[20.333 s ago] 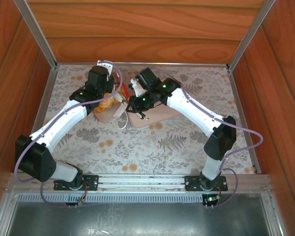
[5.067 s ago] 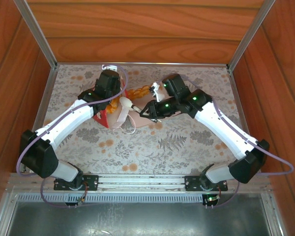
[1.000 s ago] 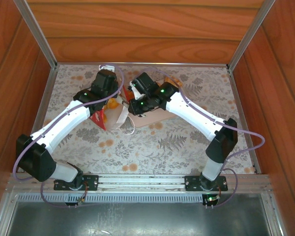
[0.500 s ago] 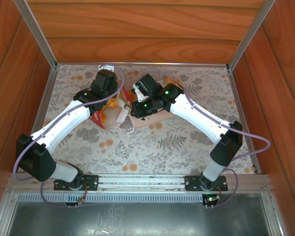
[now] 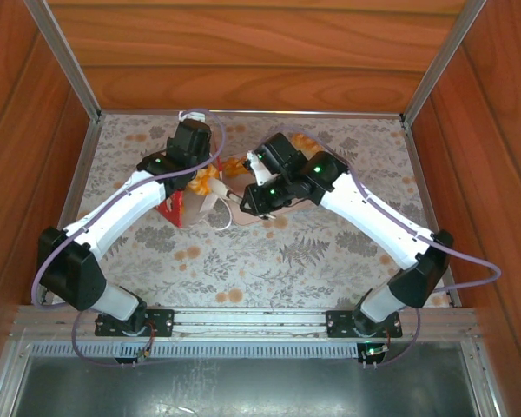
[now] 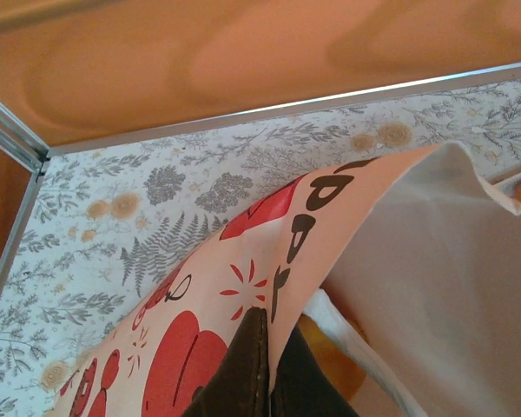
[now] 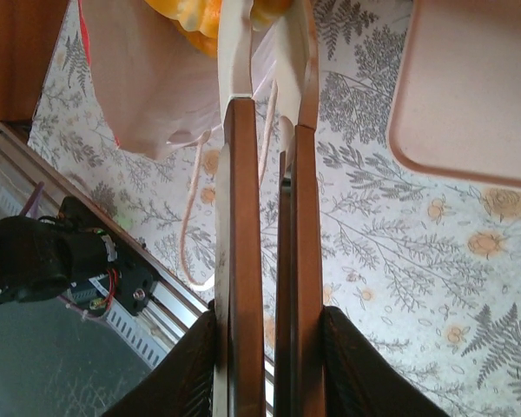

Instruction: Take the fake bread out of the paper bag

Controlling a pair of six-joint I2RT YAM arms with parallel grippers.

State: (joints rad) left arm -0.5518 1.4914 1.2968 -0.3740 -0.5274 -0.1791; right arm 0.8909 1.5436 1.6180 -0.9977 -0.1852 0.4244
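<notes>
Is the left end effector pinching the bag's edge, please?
Yes, the left end effector is shut on the bag, at its printed edge.

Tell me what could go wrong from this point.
1. The right gripper seems to pinch the fake bread only at its fingertips; the glossy piece may slip before reaching the tray.
2. The left gripper holds the paper bag by a thin paper edge, which may tear or slip free.
3. The cord handle hangs close to the right gripper and may snag.

Fake bread (image 7: 187, 13) cut off at top edge — paper bag (image 5: 178, 208) partly under left arm (image 5: 122, 204).
</notes>
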